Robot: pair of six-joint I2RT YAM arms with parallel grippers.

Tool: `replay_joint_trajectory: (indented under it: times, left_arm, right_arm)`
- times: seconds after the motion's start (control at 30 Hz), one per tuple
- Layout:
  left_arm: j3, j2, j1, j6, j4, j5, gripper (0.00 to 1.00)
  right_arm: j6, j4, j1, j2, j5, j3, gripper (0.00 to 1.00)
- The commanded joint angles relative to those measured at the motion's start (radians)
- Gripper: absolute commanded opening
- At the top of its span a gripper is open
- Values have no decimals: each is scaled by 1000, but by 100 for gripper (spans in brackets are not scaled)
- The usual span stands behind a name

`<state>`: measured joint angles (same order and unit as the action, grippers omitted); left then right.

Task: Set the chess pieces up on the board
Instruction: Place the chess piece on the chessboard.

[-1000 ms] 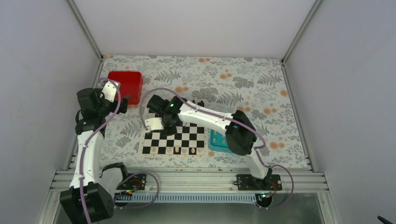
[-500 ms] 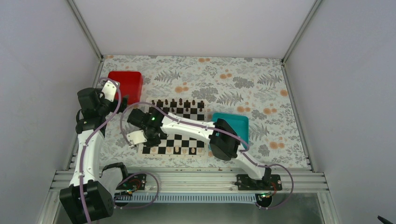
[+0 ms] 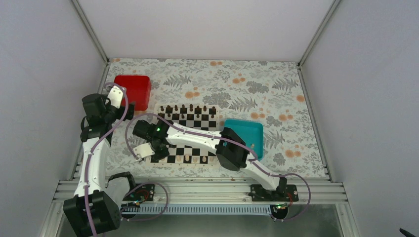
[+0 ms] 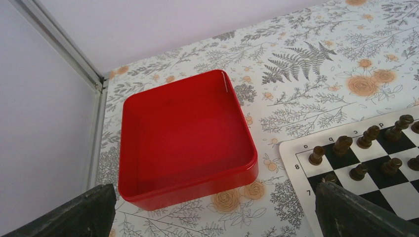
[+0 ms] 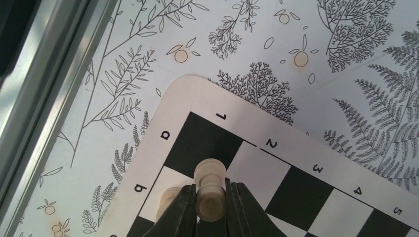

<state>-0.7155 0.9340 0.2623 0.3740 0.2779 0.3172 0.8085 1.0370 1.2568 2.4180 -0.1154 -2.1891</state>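
The chessboard (image 3: 195,129) lies mid-table with dark pieces (image 3: 190,109) lined along its far edge and several pale pieces (image 3: 195,159) on the near row. My right gripper (image 3: 154,146) hangs over the board's near-left corner, shut on a pale chess piece (image 5: 210,190) held above the dark corner square (image 5: 202,143). A second pale piece (image 5: 168,200) stands on the board just left of the fingers (image 5: 183,207). My left gripper (image 3: 126,111) sits beside the red tray (image 4: 183,138), open with nothing between its fingertips (image 4: 89,210). Dark pieces (image 4: 365,138) show at the board's corner (image 4: 301,153).
A teal tray (image 3: 247,136) sits right of the board, partly hidden by the right arm. The red tray (image 3: 133,90) holds nothing. A metal rail (image 5: 44,89) runs along the table's near edge near the right gripper. Walls enclose three sides.
The right arm has swung from the board's middle toward its near-left corner, carrying the pale piece, uncovering the teal tray. The left arm has stayed put.
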Motion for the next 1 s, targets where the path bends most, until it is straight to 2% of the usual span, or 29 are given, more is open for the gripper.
replay_joint_trajectory:
  times: [0.0,0.97]
  left_arm:
    - [7,-6,6,-4,-21,-7,100]
    - [13,-8,18,-3,-24,-4,100]
  right_arm:
    - [20,11,15,22,-39,-17,14]
    - [31,-31,22,61,-19,-14,13]
